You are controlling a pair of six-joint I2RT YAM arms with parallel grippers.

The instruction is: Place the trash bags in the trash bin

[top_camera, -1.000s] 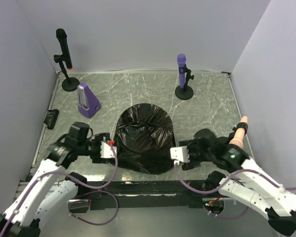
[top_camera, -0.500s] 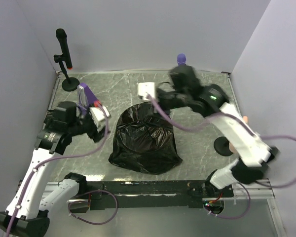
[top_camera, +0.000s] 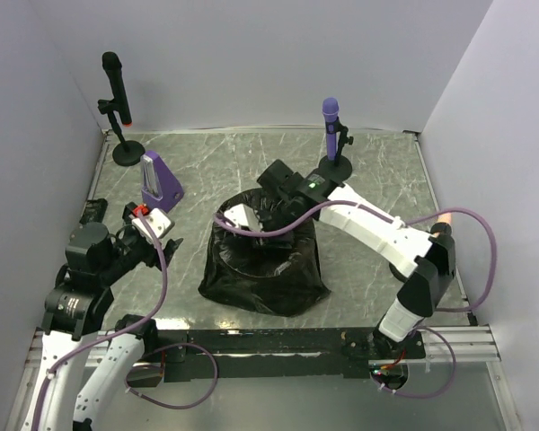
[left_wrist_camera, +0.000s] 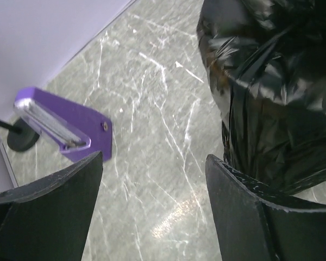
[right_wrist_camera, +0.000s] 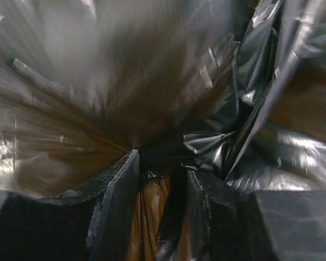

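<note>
Marble table point(top_camera: 377, 180): pale walls around.
Trash bag point(top_camera: 265, 269): draped over the hidden trash bin, under right end effector point(right_wrist_camera: 162, 166).
Right end effector: fingers astride a film fold; grip cannot be told.
Left end effector point(left_wrist_camera: 152, 159): released, beside bag.
Technique: pinch film only, push deep.

No lettering, label, brand, number or sign can be read in any view. The glossy black trash bags point(top_camera: 262, 265), the purple metronome point(top_camera: 160, 184), the black microphone point(top_camera: 113, 76) and the purple microphone point(top_camera: 330, 117) show plain surfaces only.
</note>
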